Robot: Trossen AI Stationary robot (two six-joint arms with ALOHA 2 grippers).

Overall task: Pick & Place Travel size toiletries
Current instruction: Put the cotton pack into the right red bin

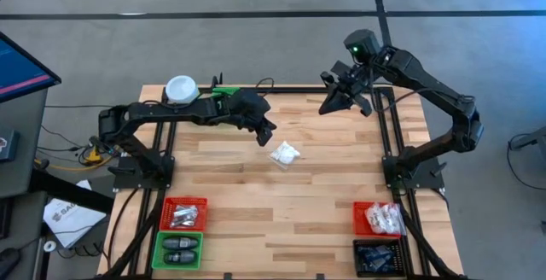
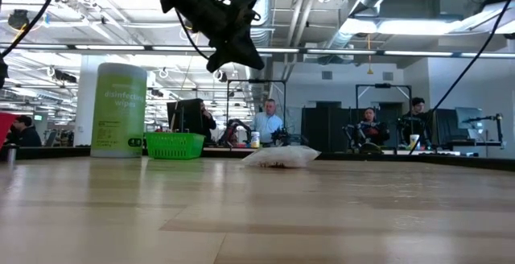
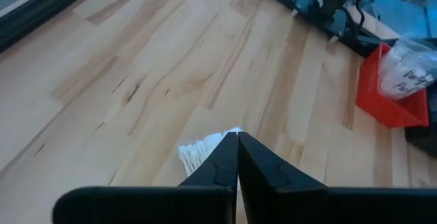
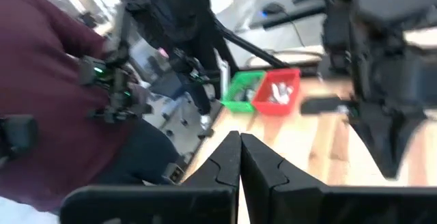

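Observation:
One travel size toiletry, a white crinkly sachet (image 1: 285, 153), lies flat on the wooden table near its middle; the low view shows the sachet (image 2: 282, 157) resting on the tabletop. My left gripper (image 1: 266, 133) hangs shut in the air just left of and above it, well clear of the table in the low view (image 2: 241, 55). In the left wrist view the shut fingertips (image 3: 237, 138) partly cover the sachet (image 3: 201, 150). My right gripper (image 1: 328, 105) is shut and raised high near the far right corner, holding nothing (image 4: 239, 138).
A red bin (image 1: 184, 214) and a green bin (image 1: 179, 250) stand at the near left, a red bin (image 1: 380, 218) and a black bin (image 1: 380, 259) at the near right, all with items inside. A green canister (image 1: 181, 90) and a small green basket (image 2: 175, 145) stand at the far left. People are in the room beyond.

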